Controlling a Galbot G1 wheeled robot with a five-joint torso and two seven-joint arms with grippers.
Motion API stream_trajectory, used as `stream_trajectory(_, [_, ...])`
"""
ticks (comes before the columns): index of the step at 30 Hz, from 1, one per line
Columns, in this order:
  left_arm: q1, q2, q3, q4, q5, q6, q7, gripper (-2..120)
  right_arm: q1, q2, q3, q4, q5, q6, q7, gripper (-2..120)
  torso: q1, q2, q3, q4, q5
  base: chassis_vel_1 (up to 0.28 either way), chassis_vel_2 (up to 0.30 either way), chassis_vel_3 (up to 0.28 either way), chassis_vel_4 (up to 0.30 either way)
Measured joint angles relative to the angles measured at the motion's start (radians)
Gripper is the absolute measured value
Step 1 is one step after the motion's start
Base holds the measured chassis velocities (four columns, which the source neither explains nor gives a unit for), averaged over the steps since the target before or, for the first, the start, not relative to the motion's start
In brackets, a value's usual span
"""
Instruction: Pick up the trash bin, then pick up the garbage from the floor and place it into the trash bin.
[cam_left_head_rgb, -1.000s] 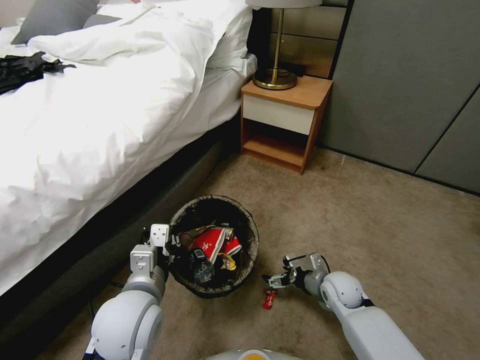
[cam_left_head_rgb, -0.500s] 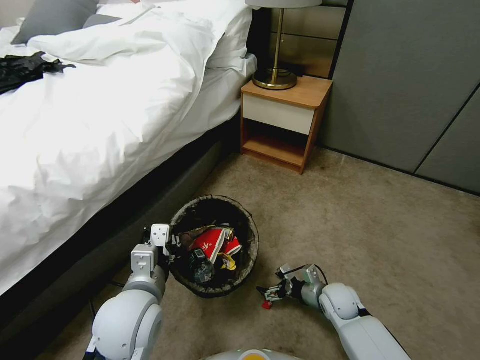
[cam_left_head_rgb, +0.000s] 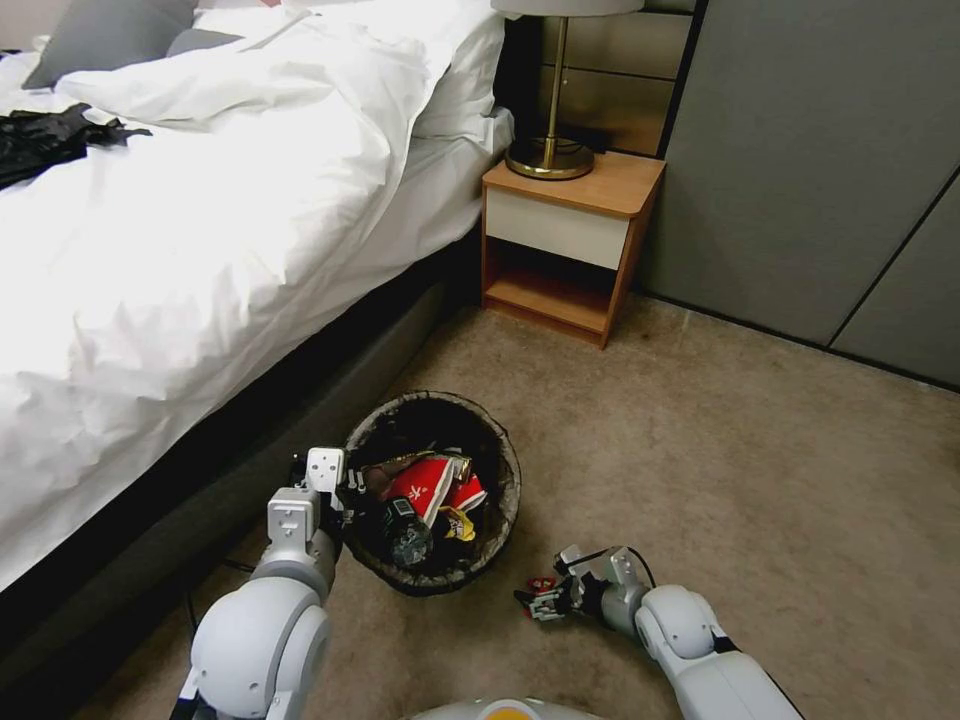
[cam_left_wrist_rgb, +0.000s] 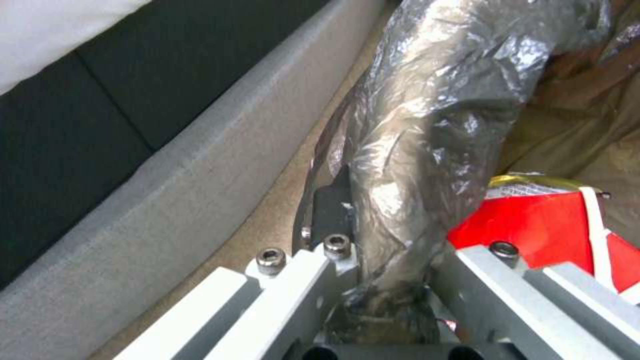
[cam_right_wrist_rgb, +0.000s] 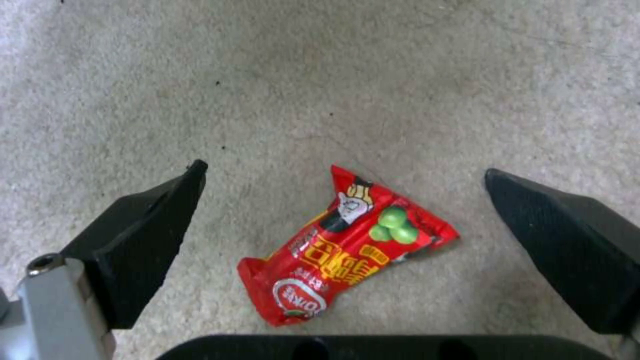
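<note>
Inside the trash bin (cam_left_head_rgb: 500, 500), its rim pinched by the left gripper (cam_left_head_rgb: 345, 490): red cups (cam_left_head_rgb: 425, 485); right gripper (cam_left_head_rgb: 535, 598) spread around a red wrapper (cam_right_wrist_rgb: 347, 250).

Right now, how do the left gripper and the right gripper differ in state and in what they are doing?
The left gripper is shut on the bag-covered rim of the trash bin; the right gripper is open. The left holds its thing; the right only straddles the red wrapper on the carpet. Only the right is low, near the floor.

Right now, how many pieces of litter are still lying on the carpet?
1. A small red snack wrapper lies flat on the carpet beside the trash bin, between the open fingers of the right tool. The robot's arms may hide other pieces.
</note>
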Motion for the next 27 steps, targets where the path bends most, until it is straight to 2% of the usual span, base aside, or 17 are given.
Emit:
stream_trajectory(6, [0.000, 0.001, -0.002, 0.006, 0.000, -0.003, 0.002, 0, 0.009, 0.007, -0.007, -0.026, -0.015, 0.008, -0.002, 100, 0.000, 0.000, 0.000, -0.0006, -0.0009, 0.000, 0.000, 0.000, 0.000])
stream_trajectory(8, [-0.001, 0.000, -0.001, 0.007, 0.000, -0.003, 0.003, 0, 0.014, 0.010, -0.007, -0.034, -0.017, 0.010, -0.002, 100, 0.000, 0.000, 0.000, -0.0006, -0.0007, 0.000, 0.000, 0.000, 0.000])
stream_trajectory(9, [-0.001, -0.002, 0.000, 0.007, 0.000, -0.004, 0.004, 0, 0.018, 0.013, -0.007, -0.042, -0.019, 0.010, -0.002, 100, 0.000, 0.000, 0.000, 0.0002, 0.0003, 0.000, 0.000, 0.000, 0.000])
stream_trajectory(14, [-0.003, -0.002, -0.001, 0.010, 0.000, -0.005, 0.004, 0, 0.019, 0.019, -0.006, -0.057, -0.035, 0.014, -0.003, 100, 0.000, 0.001, 0.000, -0.0002, -0.0002, 0.000, 0.000, 0.000, 0.000])
stream_trajectory(23, [-0.003, -0.002, -0.002, 0.014, 0.000, -0.008, 0.005, 0, 0.000, 0.026, 0.000, -0.057, -0.058, 0.018, 0.002, 100, 0.000, 0.000, 0.000, 0.0006, 0.0003, 0.000, 0.000, 0.000, 0.000])
stream_trajectory(25, [-0.006, -0.002, -0.003, 0.014, 0.000, -0.008, 0.005, 0, -0.026, 0.020, 0.003, -0.033, -0.062, 0.018, 0.009, 100, 0.000, 0.000, 0.000, 0.0014, 0.0015, 0.000, 0.000, 0.000, 0.000])
stream_trajectory(27, [-0.008, -0.001, -0.004, 0.016, 0.000, -0.008, 0.005, 0, -0.041, 0.017, 0.003, -0.017, -0.064, 0.018, 0.009, 100, 0.000, 0.000, 0.000, 0.0009, 0.0010, 0.000, 0.000, 0.000, 0.000])
